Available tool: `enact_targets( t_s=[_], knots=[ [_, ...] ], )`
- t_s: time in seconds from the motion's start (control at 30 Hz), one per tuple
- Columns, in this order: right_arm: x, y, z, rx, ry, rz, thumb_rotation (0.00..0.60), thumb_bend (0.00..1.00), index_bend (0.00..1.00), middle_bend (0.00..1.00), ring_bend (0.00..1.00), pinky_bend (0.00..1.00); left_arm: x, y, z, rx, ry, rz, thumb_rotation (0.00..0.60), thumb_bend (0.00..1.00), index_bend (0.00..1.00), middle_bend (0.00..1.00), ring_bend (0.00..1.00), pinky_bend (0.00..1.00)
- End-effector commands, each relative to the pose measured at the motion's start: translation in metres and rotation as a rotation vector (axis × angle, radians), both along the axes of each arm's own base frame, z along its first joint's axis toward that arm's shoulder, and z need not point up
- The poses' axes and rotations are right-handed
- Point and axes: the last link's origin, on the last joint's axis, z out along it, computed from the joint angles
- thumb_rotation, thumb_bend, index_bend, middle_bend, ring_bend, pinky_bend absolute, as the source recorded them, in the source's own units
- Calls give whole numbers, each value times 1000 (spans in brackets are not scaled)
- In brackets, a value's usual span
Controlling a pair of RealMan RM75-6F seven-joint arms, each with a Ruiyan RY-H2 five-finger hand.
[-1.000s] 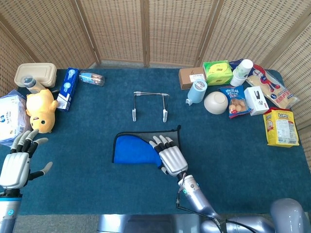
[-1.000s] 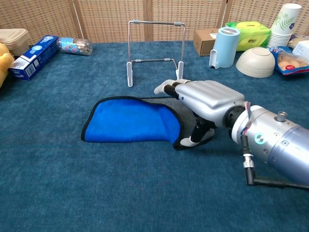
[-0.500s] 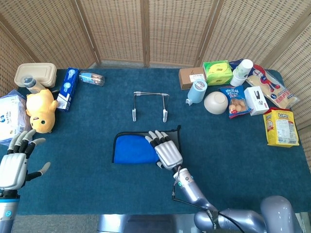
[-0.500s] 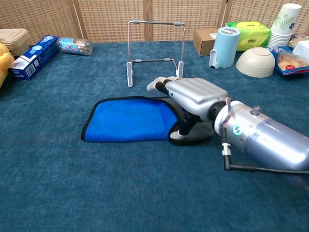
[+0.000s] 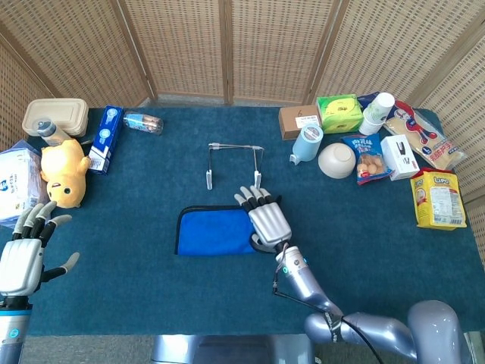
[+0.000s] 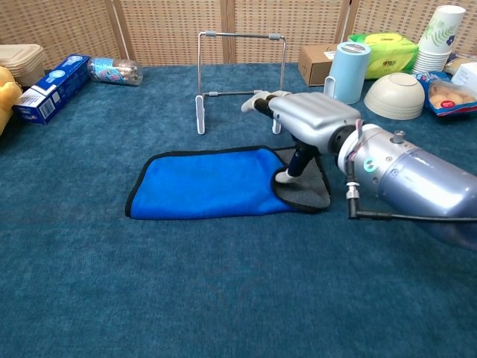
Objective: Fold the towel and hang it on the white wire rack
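The towel (image 6: 205, 183) is lying folded, blue side up, on the counter (image 6: 223, 298) before the rack (image 6: 240, 73). The right hand (image 6: 305, 119) is hovering over its right end, thumb touching, grasping nothing. The left hand (image 5: 21, 254) is hanging released, fingers spread.

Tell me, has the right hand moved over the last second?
Yes. The right hand has moved away from the robot toward the white wire rack, and now sits over the towel's right edge.

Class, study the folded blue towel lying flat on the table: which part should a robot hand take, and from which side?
Probably the towel's right end, from the right, where the right robot hand already hovers: there the grey underlayer sticks out past the blue, giving an edge to pinch; elsewhere it lies flat.
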Motion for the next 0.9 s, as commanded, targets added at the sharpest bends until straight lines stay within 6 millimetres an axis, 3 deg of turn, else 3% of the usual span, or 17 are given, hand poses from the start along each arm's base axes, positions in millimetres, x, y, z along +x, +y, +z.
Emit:
enact_targets(
  t_s=[0.03, 0.23, 0.47, 0.9],
  knots=[
    [-3, -4, 5, -15, 8, -1, 600, 176, 0, 55, 23, 125, 0, 0, 0, 2, -1, 0, 600, 331, 254, 91, 0, 0],
    [-7, -8, 20, -31, 2, -2, 600, 179, 0, 55, 11, 109, 1, -1, 0, 3, -3, -6, 600, 330, 254, 91, 0, 0],
    [1, 3, 42, -40, -51, 8, 600, 178, 0, 55, 8, 97, -1, -2, -1, 3, -6, -7, 600, 331, 254, 90, 0, 0],
    [15, 30, 49, 1, -75, 37, 600, 180, 0, 49, 2, 85, -2, -3, 0, 7, -10, -3, 600, 331, 254, 90, 0, 0]
  ],
)
